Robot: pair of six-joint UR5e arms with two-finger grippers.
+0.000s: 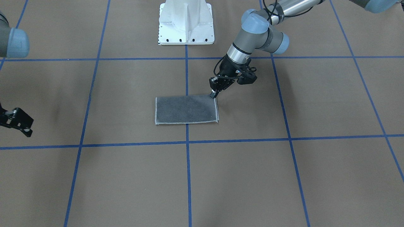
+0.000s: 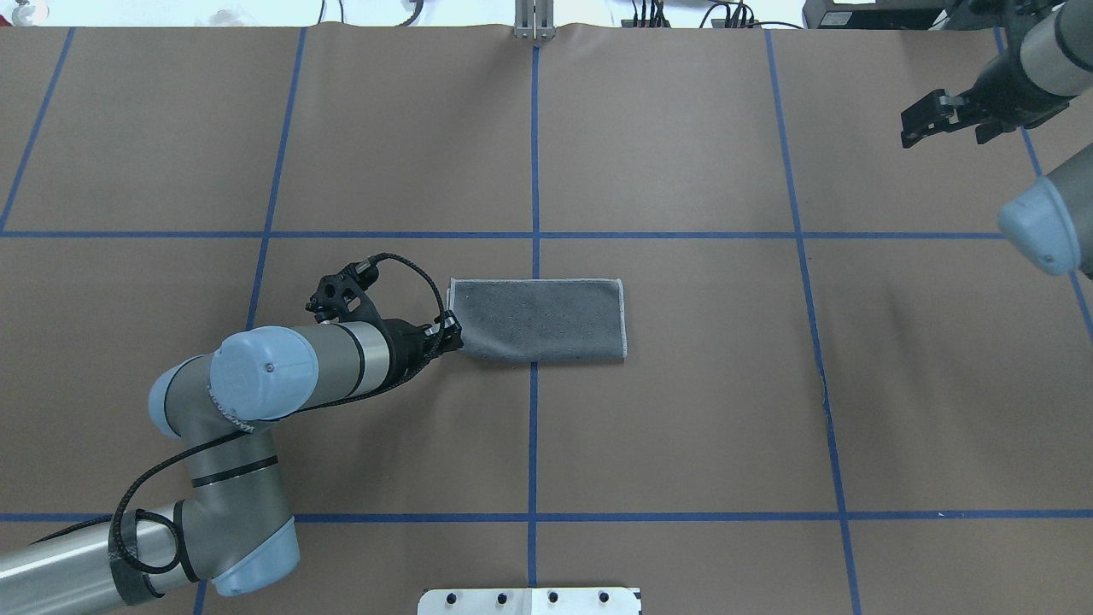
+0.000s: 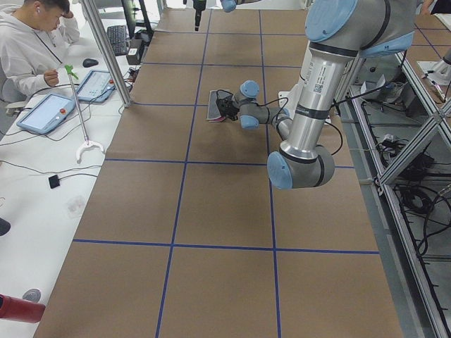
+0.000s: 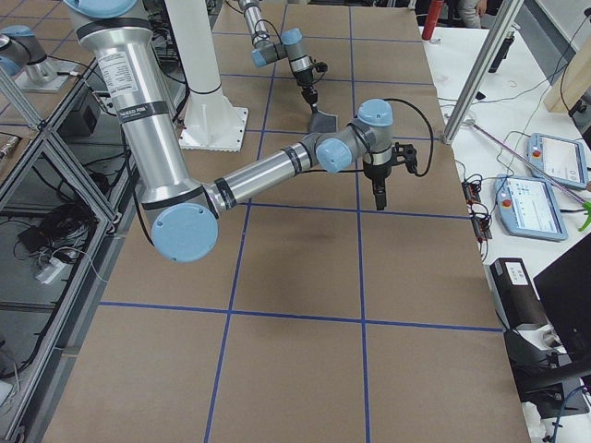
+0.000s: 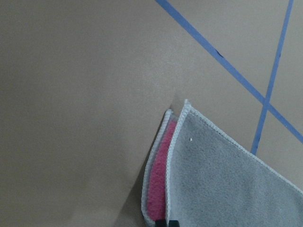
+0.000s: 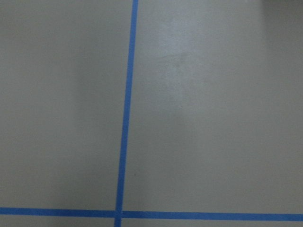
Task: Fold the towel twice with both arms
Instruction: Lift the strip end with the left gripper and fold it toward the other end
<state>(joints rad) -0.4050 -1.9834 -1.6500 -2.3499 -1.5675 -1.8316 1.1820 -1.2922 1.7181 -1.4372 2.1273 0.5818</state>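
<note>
Overhead exterior: left arm comes in low from the left, bent toward desk centre. Left pincer pressed together on the towel's near-left corner, pinching it. Towel lies mid-desk as a folded rectangle, grey face up, light edging all round, long side running left-right, straddling the centre blue tape line. Left wrist view shows the pink face peeking between the two layers at that corner. Rest of the towel is flat on the desk. Right pincer is far right at the far edge, well apart from the towel, holding nothing; spread or together, cannot tell. Right wrist view shows only desk and tape.
</note>
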